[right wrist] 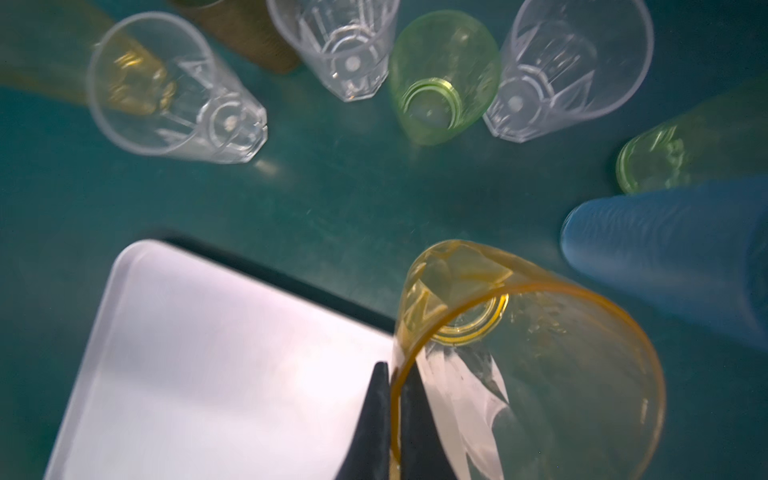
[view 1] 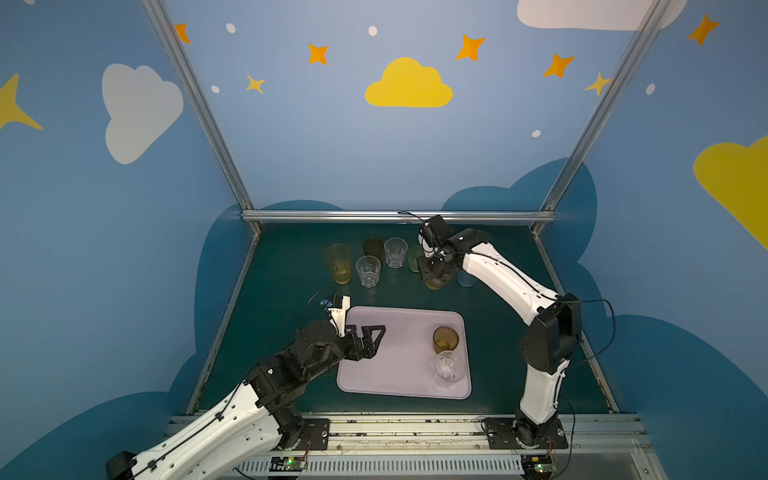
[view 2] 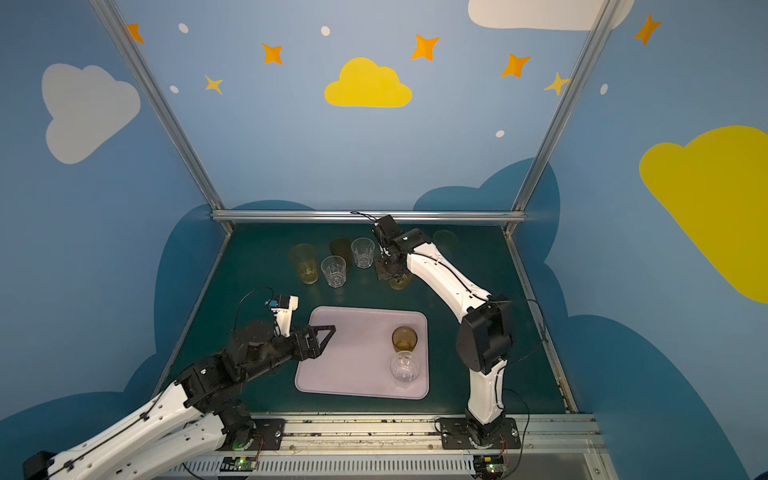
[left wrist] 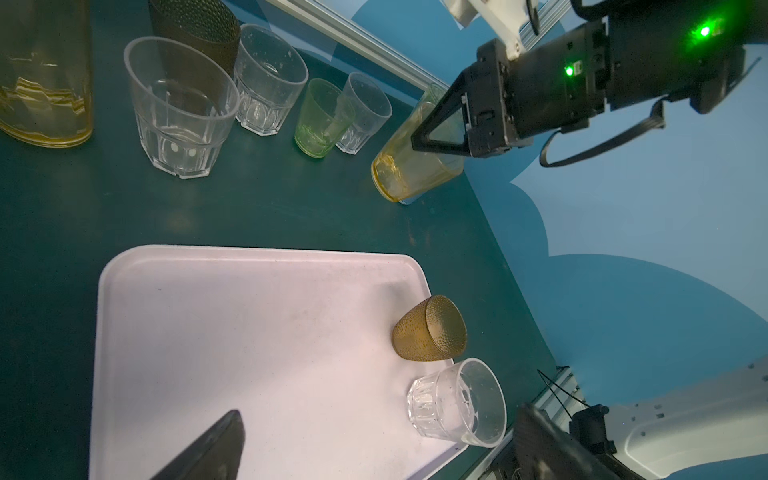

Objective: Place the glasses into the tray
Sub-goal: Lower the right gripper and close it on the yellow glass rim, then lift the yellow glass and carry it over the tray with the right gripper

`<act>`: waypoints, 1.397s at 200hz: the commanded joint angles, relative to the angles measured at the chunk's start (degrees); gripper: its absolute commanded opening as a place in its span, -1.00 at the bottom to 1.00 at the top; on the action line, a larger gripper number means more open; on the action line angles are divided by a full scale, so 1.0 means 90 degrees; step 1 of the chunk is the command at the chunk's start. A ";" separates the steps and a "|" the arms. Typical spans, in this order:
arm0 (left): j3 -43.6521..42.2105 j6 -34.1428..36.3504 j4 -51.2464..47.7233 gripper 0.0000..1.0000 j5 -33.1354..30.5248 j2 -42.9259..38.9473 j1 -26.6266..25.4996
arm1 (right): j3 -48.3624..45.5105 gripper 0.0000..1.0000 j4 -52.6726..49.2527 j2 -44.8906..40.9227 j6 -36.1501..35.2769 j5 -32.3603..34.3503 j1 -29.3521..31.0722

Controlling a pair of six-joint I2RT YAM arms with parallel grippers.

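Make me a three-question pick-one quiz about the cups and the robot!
1. Where is the left pincer?
A) over the tray
B) among the far glasses
C) touching the wall

2. How many glasses are in the tray?
A) none
B) two
C) five

3. What is the right pincer doing?
A) standing wide open
B) shut on nothing
C) shut on the yellow glass

Answers:
1 A, it hangs open over the tray's left edge.
2 B, an amber glass and a clear glass.
3 C, it pinches the yellow glass's rim.
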 commanded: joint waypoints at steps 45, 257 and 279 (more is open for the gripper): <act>0.0021 -0.0096 -0.0476 0.99 -0.0039 -0.0230 0.0034 | -0.0890 -1.00 0.0259 -0.1316 0.0710 -0.0210 0.0751; -0.0135 -0.0829 -0.0689 0.99 0.0228 -0.0599 0.0039 | -0.2395 -1.00 0.0977 -0.2736 0.1394 0.0008 0.2228; -0.0155 -0.0832 -0.0708 0.99 0.0197 -0.0634 0.0036 | -0.2646 -1.00 0.1270 -0.2920 0.1499 -0.0050 0.2320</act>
